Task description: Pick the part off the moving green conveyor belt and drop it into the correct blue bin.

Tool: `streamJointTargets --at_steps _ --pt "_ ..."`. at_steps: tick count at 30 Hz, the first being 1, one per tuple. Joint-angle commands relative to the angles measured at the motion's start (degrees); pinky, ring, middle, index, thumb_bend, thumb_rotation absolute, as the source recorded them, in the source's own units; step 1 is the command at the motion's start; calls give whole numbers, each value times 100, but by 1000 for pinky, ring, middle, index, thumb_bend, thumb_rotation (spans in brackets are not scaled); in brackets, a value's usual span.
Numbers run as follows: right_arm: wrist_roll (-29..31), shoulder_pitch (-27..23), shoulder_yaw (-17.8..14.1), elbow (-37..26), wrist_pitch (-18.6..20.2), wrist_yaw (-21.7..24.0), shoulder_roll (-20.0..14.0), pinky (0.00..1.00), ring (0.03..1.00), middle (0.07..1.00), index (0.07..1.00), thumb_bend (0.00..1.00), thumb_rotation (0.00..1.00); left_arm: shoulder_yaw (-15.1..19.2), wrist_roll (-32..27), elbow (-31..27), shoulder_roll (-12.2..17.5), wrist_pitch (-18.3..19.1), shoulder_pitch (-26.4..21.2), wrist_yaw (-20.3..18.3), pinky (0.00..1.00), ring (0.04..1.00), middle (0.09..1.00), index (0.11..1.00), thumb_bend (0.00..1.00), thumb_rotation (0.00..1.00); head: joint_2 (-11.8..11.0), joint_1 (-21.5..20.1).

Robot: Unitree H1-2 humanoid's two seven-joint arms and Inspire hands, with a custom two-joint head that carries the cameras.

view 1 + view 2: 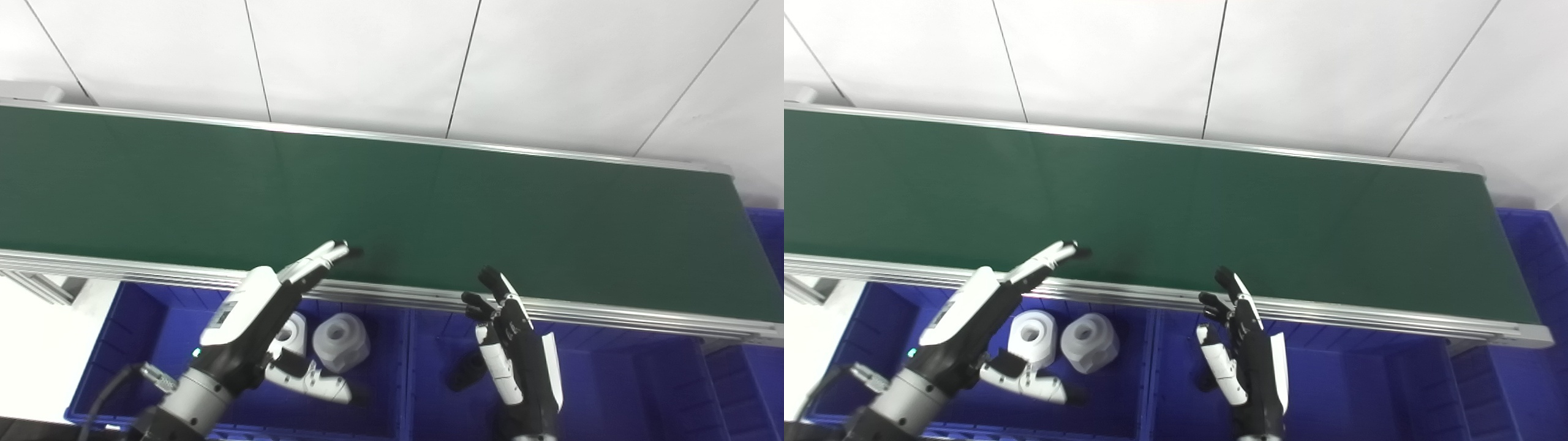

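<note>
While no part shows anywhere on the green conveyor belt (392,202), both hands had best wait just above its near rail, fingers spread: the left hand (263,306) and right hand (511,331) each hold nothing. With no incoming part in view, its heading and long axis cannot be told; two white parts (1062,340) already sit upright, bores up, in the left blue bin (147,324).

The long dark-green conveyor belt (392,208) lies bare. At seven o'clock, the white-and-black left hand (260,318) spreads its fingers over two white cylindrical plastic parts (324,340) in a blue plastic bin (122,343); the right hand (511,337), at five o'clock, is empty with fingers apart.
</note>
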Motion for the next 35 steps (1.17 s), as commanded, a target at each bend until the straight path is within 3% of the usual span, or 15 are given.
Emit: streamJointTargets --at_steps 1,4,7,11,16,24,35 --pt "-64 52 72 -166 -21 -62 135 745 787 901 884 748 802 150 -499 91 -249 114 51 415 945 991 1000 997 591 819 18 -132" --pt "-113 100 126 -206 43 -93 202 738 788 902 883 743 791 325 -996 645 -447 -167 92 807 987 995 1000 1000 602 834 51 -358" --pt "-227 136 194 -245 166 -129 288 739 797 916 889 747 801 365 -1231 1101 -369 -439 30 1002 999 1000 1000 1000 640 799 74 -724" --pt "-408 100 306 -198 255 -206 420 722 801 921 889 748 819 336 -1499 1294 -153 -367 -59 1016 1000 1000 1000 1000 672 801 82 -1332" --pt "-479 6 447 -65 328 -289 521 744 806 917 894 732 835 344 -1800 1434 119 -284 -179 1022 1000 1000 1000 1000 650 805 75 -1760" --pt "-313 -133 516 51 372 -273 573 817 846 930 909 729 823 375 -2095 1466 282 -148 -314 1135 1000 1000 1000 1000 663 796 103 -1925" --pt "-358 -134 506 80 356 -347 569 794 832 931 902 728 831 244 -2063 1569 378 -375 -321 1332 1000 1000 1000 1000 643 793 53 -1929"
